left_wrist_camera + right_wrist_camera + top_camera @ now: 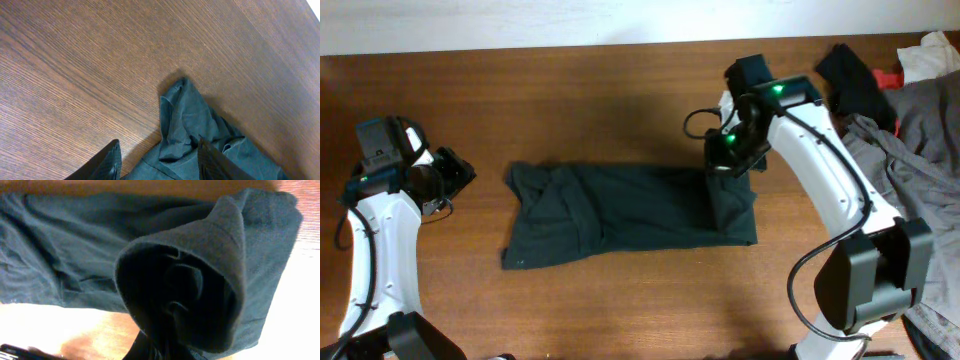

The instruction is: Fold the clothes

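To the right of the left tool point(460, 172), a strip of bare table point(580, 100) separates it from the clothes point(620, 212). Its jaws stand apart, and wood lies beyond the garment's corner. The right tool point(728, 158) pinches a raised fold that fills the space at its tip. Further right of that tool, a grey garment point(920, 130), a black cloth point(855, 80) and a red scrap point(890, 74) crowd the table. Ahead of both tools the wood lies bare.
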You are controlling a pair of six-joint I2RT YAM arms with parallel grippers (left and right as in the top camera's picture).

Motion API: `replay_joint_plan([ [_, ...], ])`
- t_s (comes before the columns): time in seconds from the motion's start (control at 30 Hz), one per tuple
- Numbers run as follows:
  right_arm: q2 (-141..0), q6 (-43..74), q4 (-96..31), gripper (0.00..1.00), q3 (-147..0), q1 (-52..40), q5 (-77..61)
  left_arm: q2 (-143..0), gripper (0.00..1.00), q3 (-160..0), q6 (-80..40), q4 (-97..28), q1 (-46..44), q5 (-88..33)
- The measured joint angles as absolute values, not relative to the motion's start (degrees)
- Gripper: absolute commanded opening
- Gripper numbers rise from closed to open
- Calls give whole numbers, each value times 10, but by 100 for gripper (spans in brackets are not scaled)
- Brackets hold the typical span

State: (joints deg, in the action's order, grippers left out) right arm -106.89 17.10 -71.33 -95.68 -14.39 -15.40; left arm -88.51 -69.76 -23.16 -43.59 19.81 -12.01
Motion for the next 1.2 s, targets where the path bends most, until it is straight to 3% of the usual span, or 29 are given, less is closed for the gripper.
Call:
replay_joint_plan([
  [1.0,-1164,208,-611,6,-957,-256,-154,-885,50,-698,-232,-437,198,-121],
  [1.13,-1181,210,-586,25,-957,-266,-155,-885,49,-698,-232,-437,198,-121],
  [1.17,-1184,214,-581,35,-957,-268,-156,-885,50,-698,-232,-437,198,-120],
  [1.2,-1187,215,-572,52,-957,-270,-160,-885,49,-698,-232,-437,198,-120],
])
